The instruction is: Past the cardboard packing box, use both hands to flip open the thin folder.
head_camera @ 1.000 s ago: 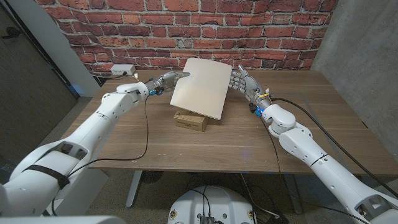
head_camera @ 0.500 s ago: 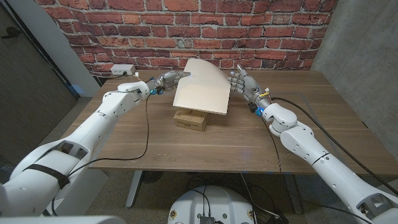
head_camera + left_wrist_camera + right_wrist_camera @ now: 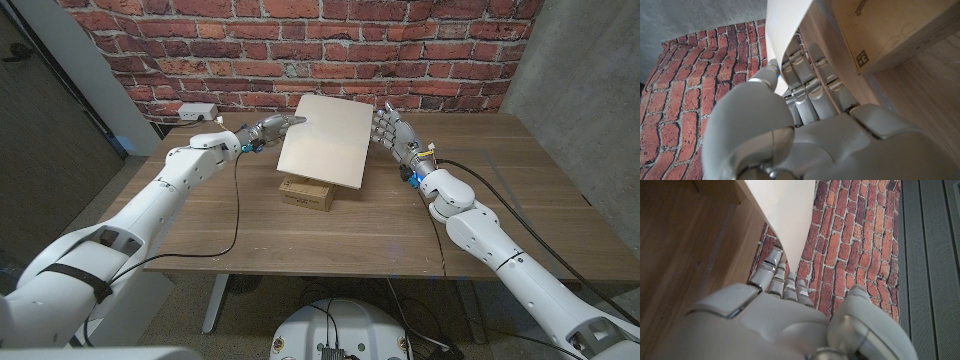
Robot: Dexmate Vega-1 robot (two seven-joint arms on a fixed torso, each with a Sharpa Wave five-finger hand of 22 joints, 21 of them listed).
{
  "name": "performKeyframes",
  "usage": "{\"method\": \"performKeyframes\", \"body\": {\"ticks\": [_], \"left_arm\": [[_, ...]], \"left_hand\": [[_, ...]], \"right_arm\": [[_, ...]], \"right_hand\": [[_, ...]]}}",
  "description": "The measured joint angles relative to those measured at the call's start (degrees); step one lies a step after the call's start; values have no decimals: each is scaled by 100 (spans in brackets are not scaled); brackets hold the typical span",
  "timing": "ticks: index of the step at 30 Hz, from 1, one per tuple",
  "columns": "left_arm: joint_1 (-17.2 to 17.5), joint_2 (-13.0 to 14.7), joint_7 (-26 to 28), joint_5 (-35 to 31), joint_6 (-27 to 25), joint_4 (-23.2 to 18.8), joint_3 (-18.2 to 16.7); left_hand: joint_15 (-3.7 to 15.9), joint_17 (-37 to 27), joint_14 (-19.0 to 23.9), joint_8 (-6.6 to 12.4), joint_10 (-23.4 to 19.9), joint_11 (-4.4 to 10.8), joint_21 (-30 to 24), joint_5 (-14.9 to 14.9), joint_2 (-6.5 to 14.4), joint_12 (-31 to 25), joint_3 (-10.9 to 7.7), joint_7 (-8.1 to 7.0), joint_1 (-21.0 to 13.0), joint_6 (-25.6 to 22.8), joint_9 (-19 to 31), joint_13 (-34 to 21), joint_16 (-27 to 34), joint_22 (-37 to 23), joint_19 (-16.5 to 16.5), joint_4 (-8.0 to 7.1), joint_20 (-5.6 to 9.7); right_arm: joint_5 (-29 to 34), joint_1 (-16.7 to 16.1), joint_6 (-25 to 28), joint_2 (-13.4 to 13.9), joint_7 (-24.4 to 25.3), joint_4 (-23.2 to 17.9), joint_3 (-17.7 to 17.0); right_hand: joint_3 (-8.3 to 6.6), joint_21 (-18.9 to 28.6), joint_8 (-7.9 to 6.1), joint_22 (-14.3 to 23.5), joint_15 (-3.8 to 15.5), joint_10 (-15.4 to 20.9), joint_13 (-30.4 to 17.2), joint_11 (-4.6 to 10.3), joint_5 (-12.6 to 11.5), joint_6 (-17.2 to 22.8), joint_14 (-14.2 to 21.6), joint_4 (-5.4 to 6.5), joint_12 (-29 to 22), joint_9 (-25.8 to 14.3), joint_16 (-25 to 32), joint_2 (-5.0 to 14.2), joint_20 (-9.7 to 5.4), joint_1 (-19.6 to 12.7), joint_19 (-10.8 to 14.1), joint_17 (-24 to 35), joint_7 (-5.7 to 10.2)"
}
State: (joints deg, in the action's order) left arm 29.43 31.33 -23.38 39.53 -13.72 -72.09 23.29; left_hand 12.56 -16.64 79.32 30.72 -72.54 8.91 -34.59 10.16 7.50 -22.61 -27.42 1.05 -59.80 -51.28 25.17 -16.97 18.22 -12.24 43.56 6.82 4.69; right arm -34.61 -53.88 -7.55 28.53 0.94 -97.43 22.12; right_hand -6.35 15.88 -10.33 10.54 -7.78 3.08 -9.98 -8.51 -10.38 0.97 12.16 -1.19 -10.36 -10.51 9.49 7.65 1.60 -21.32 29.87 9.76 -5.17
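The thin cream folder's cover (image 3: 322, 140) stands raised and tilted, past the cardboard packing box (image 3: 307, 194) and hiding the box's far side. My left hand (image 3: 272, 126) is at the cover's upper left corner. In the left wrist view the left hand (image 3: 790, 125) has its fingers (image 3: 812, 75) behind the cover (image 3: 785, 25) and its thumb on the near face, pinching the sheet beside the box (image 3: 885, 30). My right hand (image 3: 390, 130) stands upright with fingers apart, touching the cover's right edge. In the right wrist view the right hand (image 3: 770, 315) reaches its fingertips (image 3: 774, 255) to the cover (image 3: 785, 215).
A red brick wall (image 3: 420, 50) runs close behind the table's far edge. A white power strip (image 3: 197, 111) lies at the back left. Black cables (image 3: 236, 215) trail over the wooden table (image 3: 500, 230) from both wrists.
The cover leaned further over half a second ago and now stands steeper again. My right hand has shifted slightly along the cover's right edge. The left hand has kept its place.
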Motion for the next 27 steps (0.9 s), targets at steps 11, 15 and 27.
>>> {"method": "performKeyframes", "body": {"ticks": [11, 15, 27], "left_arm": [[-11, -7, 14, -25, 45, 30, -5], [-26, -13, 15, -34, 57, 43, -5], [-45, -25, 92, -83, 58, 67, -3]], "left_hand": [[5, -27, -46, -4, 0, 0, -85, -2, -10, -28, -3, -23, 10, -23, -6, -26, -1, 0, -51, -4, -10], [11, -27, -53, -5, 2, 2, -88, -2, -10, -28, -4, -23, 10, -23, -7, -47, -1, -1, -51, -3, -10], [11, -53, -53, -26, 3, 3, -172, -18, -10, -28, -21, -42, 10, -42, -8, -51, -1, -1, -112, 14, -30]], "right_arm": [[-269, 83, 237, 76, -273, 5, 36], [-339, 105, 309, 95, -399, 3, 43], [-624, 216, 248, 76, -829, 186, 76]], "right_hand": [[-39, 26, -29, -16, -76, 658, -5, -378, -3, 79, 430, -8, -178, 12, 113, 0, -80, 0, 350, -1, -169], [-62, 68, -50, 0, 37, 1146, -6, -375, -3, 121, 843, 18, -298, 12, 198, 46, -183, 47, 582, 26, -169], [-85, 349, -86, 27, 191, 1980, -6, -376, -4, 380, 1655, 42, -357, 11, 220, 0, -315, 93, 1282, 7, -198]]}}
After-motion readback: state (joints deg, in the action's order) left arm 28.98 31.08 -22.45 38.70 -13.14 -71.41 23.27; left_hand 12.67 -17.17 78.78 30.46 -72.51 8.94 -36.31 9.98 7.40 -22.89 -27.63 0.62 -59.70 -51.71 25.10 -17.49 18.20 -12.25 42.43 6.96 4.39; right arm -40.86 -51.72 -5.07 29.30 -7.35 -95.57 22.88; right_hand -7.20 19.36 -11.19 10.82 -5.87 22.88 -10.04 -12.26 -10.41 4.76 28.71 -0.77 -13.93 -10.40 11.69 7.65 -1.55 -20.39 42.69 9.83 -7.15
